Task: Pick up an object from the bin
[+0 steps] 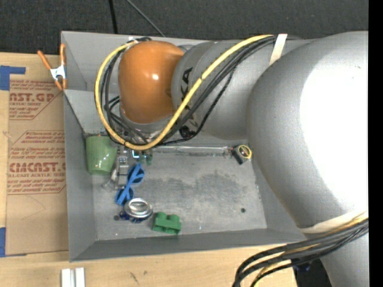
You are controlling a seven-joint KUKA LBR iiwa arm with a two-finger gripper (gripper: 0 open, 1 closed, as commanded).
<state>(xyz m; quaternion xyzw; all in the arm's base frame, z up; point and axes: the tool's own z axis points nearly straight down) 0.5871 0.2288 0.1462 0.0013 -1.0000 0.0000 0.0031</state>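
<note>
Claw [124, 162] low in bin [203, 190] — beside green cup [99, 154], over blue plastic piece [130, 183]

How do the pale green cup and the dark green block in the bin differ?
The cup is pale green and rounded; the block is darker green and boxy. The cup looks larger than the block. The cup sits by the left wall, the block by the bottom wall. Both are green.

We looked down on the grey bin [203, 190] from above and somewhat to one side, fairly close in, with the arm [311, 118] entering from the frame's right and crowding its upper right.
</note>
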